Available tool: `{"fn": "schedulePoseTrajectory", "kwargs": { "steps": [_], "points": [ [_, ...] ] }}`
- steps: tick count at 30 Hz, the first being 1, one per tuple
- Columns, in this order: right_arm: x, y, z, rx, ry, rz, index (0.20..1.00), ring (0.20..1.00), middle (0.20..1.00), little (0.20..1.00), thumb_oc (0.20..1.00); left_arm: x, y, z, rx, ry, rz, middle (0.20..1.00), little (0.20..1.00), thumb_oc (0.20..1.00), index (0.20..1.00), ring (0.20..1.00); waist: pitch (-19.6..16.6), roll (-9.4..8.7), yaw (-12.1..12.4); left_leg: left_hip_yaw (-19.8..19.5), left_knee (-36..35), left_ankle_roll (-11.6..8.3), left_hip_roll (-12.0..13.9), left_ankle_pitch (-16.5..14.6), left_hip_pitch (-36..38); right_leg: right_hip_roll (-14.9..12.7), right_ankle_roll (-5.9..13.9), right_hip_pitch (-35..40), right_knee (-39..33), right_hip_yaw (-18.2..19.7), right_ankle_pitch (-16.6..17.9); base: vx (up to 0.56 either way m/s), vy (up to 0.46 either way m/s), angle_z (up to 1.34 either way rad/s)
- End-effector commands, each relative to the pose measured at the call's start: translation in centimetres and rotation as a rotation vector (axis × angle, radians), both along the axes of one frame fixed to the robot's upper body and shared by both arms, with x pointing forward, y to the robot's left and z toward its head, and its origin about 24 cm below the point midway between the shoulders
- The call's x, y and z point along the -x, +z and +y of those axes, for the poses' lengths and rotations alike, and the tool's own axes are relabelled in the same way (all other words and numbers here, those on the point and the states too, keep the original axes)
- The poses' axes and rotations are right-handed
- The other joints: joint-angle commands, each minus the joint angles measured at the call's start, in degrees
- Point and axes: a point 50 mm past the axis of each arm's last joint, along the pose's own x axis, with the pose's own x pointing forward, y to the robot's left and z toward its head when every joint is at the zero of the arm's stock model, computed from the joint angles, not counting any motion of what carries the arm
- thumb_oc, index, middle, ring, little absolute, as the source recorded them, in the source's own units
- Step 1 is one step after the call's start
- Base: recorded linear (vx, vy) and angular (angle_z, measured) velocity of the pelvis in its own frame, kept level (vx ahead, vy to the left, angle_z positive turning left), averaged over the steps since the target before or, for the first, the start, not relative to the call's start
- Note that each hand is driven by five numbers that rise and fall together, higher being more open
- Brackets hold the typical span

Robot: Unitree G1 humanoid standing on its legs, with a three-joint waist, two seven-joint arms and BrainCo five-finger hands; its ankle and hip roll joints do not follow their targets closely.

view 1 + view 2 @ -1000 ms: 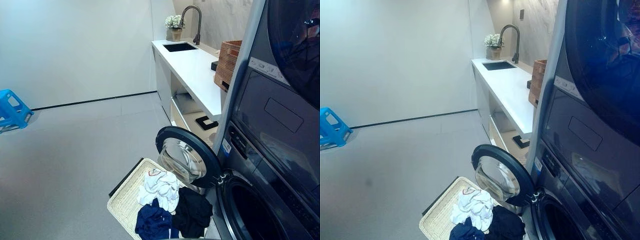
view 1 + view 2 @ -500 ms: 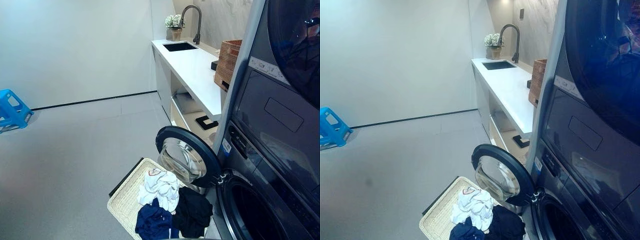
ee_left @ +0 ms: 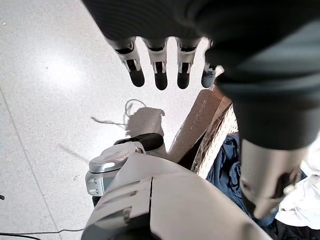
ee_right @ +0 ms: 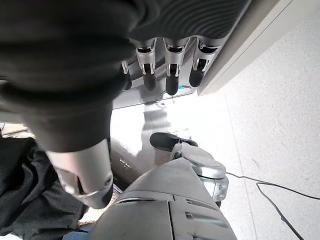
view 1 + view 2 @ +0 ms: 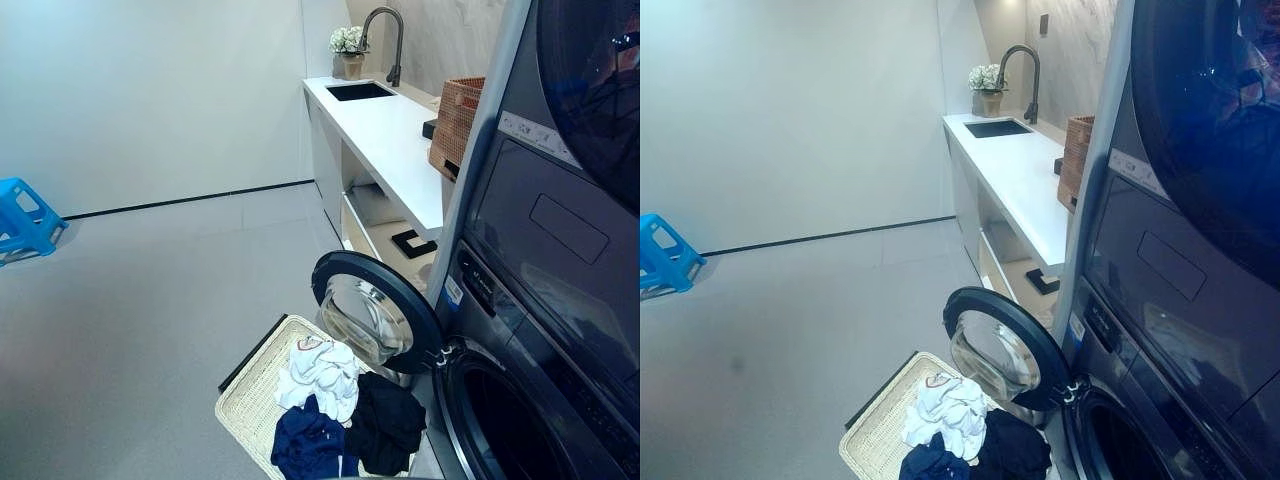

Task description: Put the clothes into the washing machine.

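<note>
Left hand (image 3: 165, 70): fingers straight and apart, empty, hanging above the floor beside the basket.
Basket (image 5: 252, 395): pale wicker, long axis running from far left to near right.
Clothes (image 5: 322, 375): white, navy and black garments heaped at the basket's washer-side end.
Washing machine (image 5: 500, 420): door (image 5: 372, 312) swung open.
Right hand (image 4: 167, 70): fingers loose, holding nothing.
Progress: nothing loaded yet; every garment remains, I judge.

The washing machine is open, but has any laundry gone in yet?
Done: the washing machine door stands open. In hand: nothing; the left robot hand and right robot hand hang open. Left: the white, navy and black clothes lie in the basket.
</note>
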Motion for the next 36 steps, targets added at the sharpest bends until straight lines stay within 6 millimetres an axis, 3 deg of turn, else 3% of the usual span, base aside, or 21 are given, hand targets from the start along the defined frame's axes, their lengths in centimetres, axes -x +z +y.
{"fn": "schedulePoseTrajectory", "kwargs": {
  "steps": [1, 6, 10, 12, 13, 19, 22, 23, 24, 27, 36],
  "points": [
    [-2.7, 0.2, 0.5, -0.019, -0.002, -0.066, 1.0, 1.0, 1.0, 1.0, 1.0, -3.5, 0.8, 0.8, -0.031, 0.005, -0.119, 1.0, 1.0, 1.0, 1.0, 1.0, 2.0, -2.4, 1.6, 4.0, 0.3, 1.52, -2.1, -3.6, 3.0, -1.0, 2.25, -3.3, 0.3, 1.6, 2.8, 0.0, 0.0, 0.0],
    [-4.0, 0.6, 0.1, -0.02, -0.018, -0.13, 1.0, 1.0, 1.0, 1.0, 1.0, -5.7, 1.8, 1.4, -0.069, 0.05, -0.254, 1.0, 1.0, 1.0, 1.0, 1.0, 3.6, -2.36, 1.5, 4.3, 0.3, 1.46, -1.5, -2.9, 1.7, -1.1, 2.35, -4.7, 0.3, 1.6, 3.4, 0.02, 0.003, 0.0],
    [-4.2, 0.7, 0.0, -0.019, -0.018, -0.137, 1.0, 1.0, 1.0, 1.0, 1.0, -6.0, 1.9, 1.5, -0.074, 0.055, -0.271, 1.0, 1.0, 1.0, 1.0, 1.0, 3.8, -2.33, 1.4, 4.4, 0.3, 1.45, -1.4, -2.8, 1.4, -1.1, 2.35, -5.0, 0.3, 1.6, 3.5, -0.04, 0.003, 0.0],
    [-8.4, 1.9, -0.1, -0.004, -0.01, -0.282, 1.0, 1.0, 1.0, 1.0, 1.0, -12.4, 5.1, 1.7, -0.13, 0.113, -0.586, 1.0, 1.0, 1.0, 1.0, 1.0, 9.7, -1.86, 1.3, 3.8, 0.3, 1.78, -1.2, -1.0, -4.0, -0.8, 1.77, -10.9, 0.8, 2.1, 4.9, -0.37, 0.007, 0.0],
    [-9.6, 2.3, 0.0, 0.002, -0.006, -0.325, 1.0, 1.0, 1.0, 1.0, 1.0, -14.6, 6.7, 1.6, -0.158, 0.107, -0.7, 1.0, 1.0, 1.0, 1.0, 1.0, 11.9, -1.73, 1.2, 3.2, 0.3, 1.99, -1.3, -0.4, -5.8, -0.4, 1.38, -12.7, 1.0, 2.4, 5.3, -0.28, -0.005, 0.08],
    [-13.1, 3.9, -0.2, 0.019, -0.015, -0.449, 1.0, 1.0, 1.0, 1.0, 1.0, -21.3, 13.5, 1.5, -0.257, 0.093, -1.082, 1.0, 1.0, 1.0, 1.0, 1.0, 18.2, -1.21, 1.6, 1.8, 0.3, 2.16, -1.9, 1.5, -12.0, 0.1, 0.74, -19.5, 3.5, 1.6, 5.8, -0.13, -0.005, 0.2],
    [-14.7, 4.8, -0.1, 0.012, -0.016, -0.498, 1.0, 1.0, 1.0, 1.0, 1.0, -24.2, 17.5, 1.3, -0.321, 0.087, -1.25, 1.0, 1.0, 1.0, 1.0, 1.0, 21.0, -1.8, 2.0, 0.8, 1.7, 2.18, -2.4, 2.2, -15.5, 0.2, 0.7, -23.3, 6.0, 1.5, 5.8, -0.08, -0.039, -0.02],
    [-15.0, 4.9, -0.1, 0.011, -0.015, -0.502, 1.0, 1.0, 1.0, 1.0, 1.0, -24.5, 17.9, 1.3, -0.331, 0.086, -1.269, 1.0, 1.0, 1.0, 1.0, 1.0, 21.3, -1.92, 2.0, 0.8, 2.0, 2.19, -2.4, 2.2, -16.0, 0.1, 0.7, -23.8, 6.3, 1.6, 5.8, -0.1, -0.059, -0.03],
    [-16.0, 5.4, 0.0, 0.009, -0.011, -0.528, 1.0, 1.0, 1.0, 1.0, 1.0, -25.8, 20.2, 0.9, -0.376, 0.07, -1.359, 1.0, 1.0, 1.0, 1.0, 1.0, 23.1, -2.4, 2.1, 0.4, 3.9, 2.1, -2.7, 2.2, -18.8, 0.1, 0.68, -26.0, 7.7, 1.5, 5.9, -0.09, -0.05, -0.06],
    [-17.6, 6.4, 0.0, 0.004, -0.003, -0.571, 1.0, 1.0, 1.0, 1.0, 1.0, -27.5, 24.0, 0.5, -0.518, -0.02, -1.516, 1.0, 1.0, 1.0, 1.0, 1.0, 26.0, -3.19, 2.1, -0.3, 7.4, 2.16, -3.4, 2.1, -23.6, 0.1, 0.73, -30.6, 11.0, 1.6, 6.0, -0.09, -0.046, 0.01],
    [-19.9, 8.4, -0.5, 0.007, 0.017, -0.651, 1.0, 1.0, 1.0, 1.0, 1.0, -30.4, 32.9, -0.8, -1.019, -0.452, -1.763, 1.0, 1.0, 1.0, 1.0, 1.0, 26.0, -4.79, 0.0, -2.2, 18.1, 2.85, -6.1, 1.0, -40.3, 0.5, 0.83, -46.0, 18.1, 2.6, 6.7, -0.04, -0.006, 0.06]
  ]
}}
